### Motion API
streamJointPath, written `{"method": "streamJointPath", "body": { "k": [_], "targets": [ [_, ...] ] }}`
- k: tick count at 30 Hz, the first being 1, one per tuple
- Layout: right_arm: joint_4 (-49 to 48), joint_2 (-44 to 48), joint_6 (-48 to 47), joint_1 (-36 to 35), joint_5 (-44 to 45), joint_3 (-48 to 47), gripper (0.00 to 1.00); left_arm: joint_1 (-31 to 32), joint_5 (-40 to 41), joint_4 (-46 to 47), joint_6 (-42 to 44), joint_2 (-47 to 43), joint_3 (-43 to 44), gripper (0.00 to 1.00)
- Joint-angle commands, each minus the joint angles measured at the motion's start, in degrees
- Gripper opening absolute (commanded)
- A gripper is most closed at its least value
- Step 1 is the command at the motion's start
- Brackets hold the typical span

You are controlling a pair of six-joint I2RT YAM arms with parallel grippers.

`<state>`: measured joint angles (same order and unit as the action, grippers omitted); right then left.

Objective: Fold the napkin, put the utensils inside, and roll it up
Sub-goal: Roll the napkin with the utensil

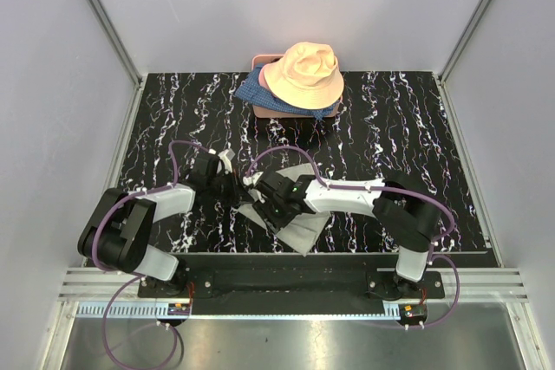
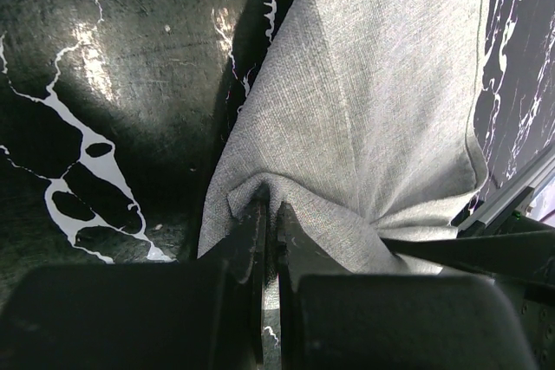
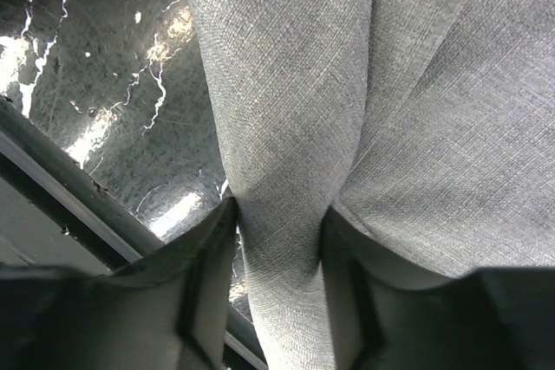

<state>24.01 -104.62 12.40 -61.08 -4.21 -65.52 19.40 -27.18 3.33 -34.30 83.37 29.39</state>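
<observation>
Right now you are in the folding step. The plain light-grey woven cloth napkin [image 1: 303,231] lies on the black, white-veined table [image 1: 390,127], low in the centre of the top view. Your left gripper [image 2: 270,227] is clenched on a small pucker at the cloth's edge. Your right gripper [image 3: 279,249] is closing on a bunched ridge of it, fingers to either side. No utensils show (hidden, perhaps). Next, I judge, release the left hold and finish closing the right gripper on the ridge.
</observation>
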Motion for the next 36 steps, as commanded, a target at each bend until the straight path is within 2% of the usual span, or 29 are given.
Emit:
{"method": "streamJointPath", "body": {
  "k": [1,4,7,8,11,16,20,25,32,36],
  "targets": [
    [-2.3,-1.7,-0.3,-0.4,-4.4,1.3,0.41,-0.6,3.4,-0.7,2.2,0.4,-0.6,0.0],
    [-3.2,-1.9,-0.4,0.6,-8.1,2.2,0.34,-0.8,4.1,-0.5,1.9,-1.6,-0.9,0.17],
    [-5.2,-1.8,-0.5,2.5,-13.1,3.8,0.31,-1.0,5.5,-1.0,1.8,-4.6,-1.3,0.31],
    [-5.6,-1.8,-0.5,3.2,-14.4,4.2,0.31,-1.2,6.1,-1.9,1.9,-6.4,-1.3,0.4],
    [-7.6,-1.8,-1.2,5.9,-20.8,5.5,0.3,-1.4,9.0,-3.2,2.1,-10.1,-2.0,0.5],
    [-10.2,-3.0,-2.7,9.7,-32.2,6.7,0.3,-1.5,11.8,-5.9,2.1,-15.9,-4.2,0.55],
    [-10.2,-5.4,-4.1,12.2,-40.6,6.3,0.29,-1.6,9.3,-4.2,1.9,-17.7,-6.4,0.58],
    [-10.3,-7.5,-5.4,14.5,-47.0,5.7,0.28,-1.6,5.2,1.7,0.0,-18.3,-10.1,0.68],
    [-10.3,-11.7,-5.8,16.2,-53.1,3.6,0.27,-1.6,1.8,6.7,-1.8,-13.4,-11.2,0.68],
    [-10.3,-12.7,-6.2,17.2,-53.9,2.9,0.27,-1.6,-1.8,9.1,-3.0,-10.5,-12.0,0.62]
  ]
}}
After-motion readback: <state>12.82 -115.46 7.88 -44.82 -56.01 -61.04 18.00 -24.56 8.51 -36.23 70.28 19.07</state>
